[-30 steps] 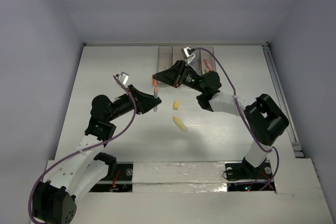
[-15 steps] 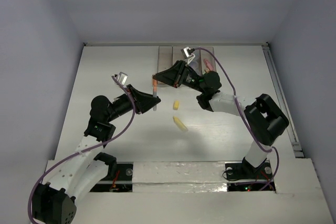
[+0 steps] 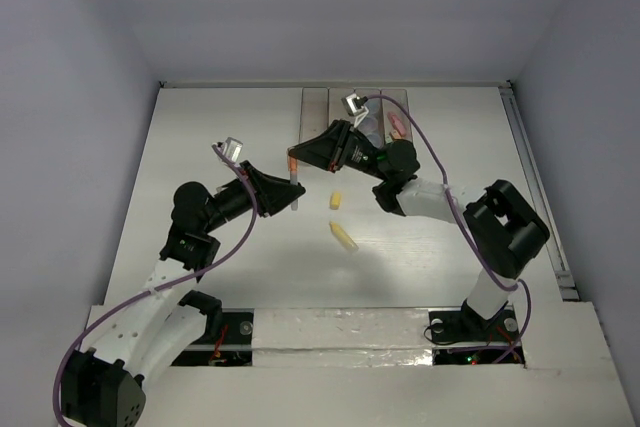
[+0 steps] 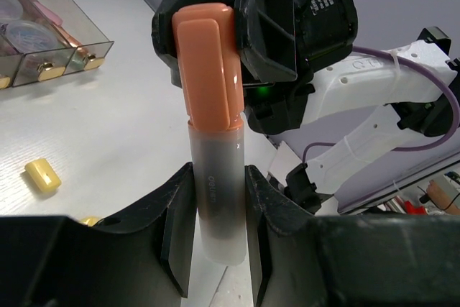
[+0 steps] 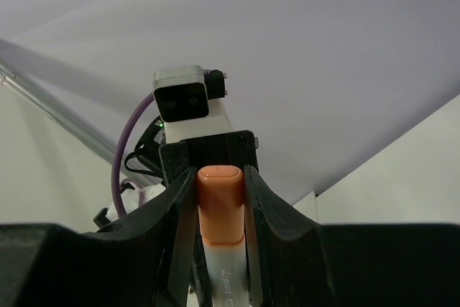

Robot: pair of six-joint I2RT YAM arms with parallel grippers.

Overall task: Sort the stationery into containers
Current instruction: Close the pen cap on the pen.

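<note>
An orange-capped marker (image 3: 293, 173) with a frosted grey body is held by both grippers above the table. My left gripper (image 3: 296, 193) is shut on its grey body (image 4: 219, 199). My right gripper (image 3: 297, 150) is shut on its orange cap (image 5: 220, 210), facing the left gripper end to end. In the left wrist view the right gripper (image 4: 237, 26) sits right behind the cap. The row of translucent bins (image 3: 315, 112) stands at the back, partly hidden by the right arm; it also shows in the left wrist view (image 4: 72, 30), holding bluish rolls and pink pieces.
Two short yellow pieces lie on the table, one (image 3: 336, 200) just right of the grippers and one (image 3: 344, 237) nearer the front; one shows in the left wrist view (image 4: 42, 176). A pink marker (image 3: 397, 125) lies in the rightmost bin.
The right gripper and the marker's cap end have shifted slightly left and down. The left gripper has barely moved. Both stay shut on the marker.
</note>
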